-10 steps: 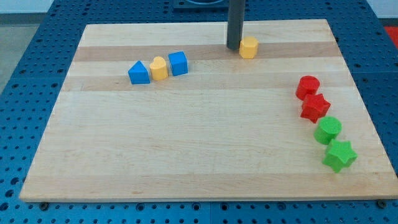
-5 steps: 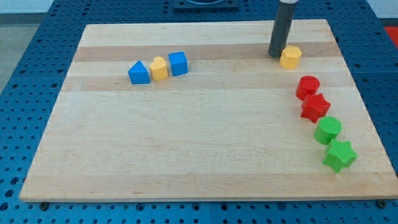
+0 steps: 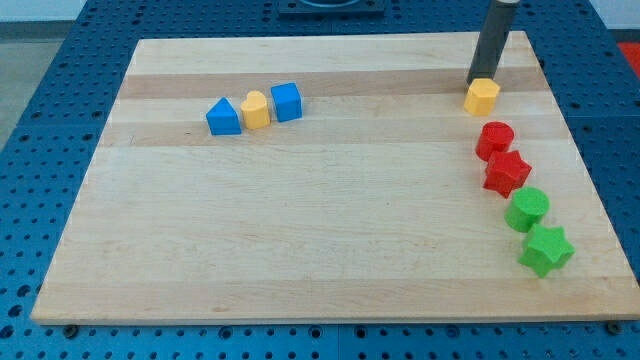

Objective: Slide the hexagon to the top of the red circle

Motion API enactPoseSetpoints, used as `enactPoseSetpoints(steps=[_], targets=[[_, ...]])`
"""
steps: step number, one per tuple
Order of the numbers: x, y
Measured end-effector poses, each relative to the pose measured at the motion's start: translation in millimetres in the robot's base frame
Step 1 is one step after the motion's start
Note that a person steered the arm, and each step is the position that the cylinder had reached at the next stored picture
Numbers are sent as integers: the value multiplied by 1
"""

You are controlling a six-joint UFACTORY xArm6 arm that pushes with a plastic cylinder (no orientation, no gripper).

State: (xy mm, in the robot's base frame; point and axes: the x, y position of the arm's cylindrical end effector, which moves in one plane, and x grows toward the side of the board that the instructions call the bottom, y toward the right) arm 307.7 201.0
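Note:
The yellow hexagon [image 3: 482,96] sits near the view's upper right, just above the red circle [image 3: 494,139] with a small gap between them. My tip [image 3: 480,81] is at the hexagon's upper edge, touching it or nearly so. The rod leans up toward the view's top right.
A red star [image 3: 507,172], a green circle [image 3: 527,209] and a green star [image 3: 546,249] run down the right side below the red circle. At the upper left stand a blue triangle-like block [image 3: 223,117], a yellow block [image 3: 256,109] and a blue cube [image 3: 286,101].
My tip has pushed the yellow hexagon to the right and slightly down, from the top middle to just above the red circle. The other blocks have not moved.

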Motion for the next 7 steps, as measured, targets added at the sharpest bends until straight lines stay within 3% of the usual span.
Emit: enactPoseSetpoints(steps=[7], targets=[[28, 0]])
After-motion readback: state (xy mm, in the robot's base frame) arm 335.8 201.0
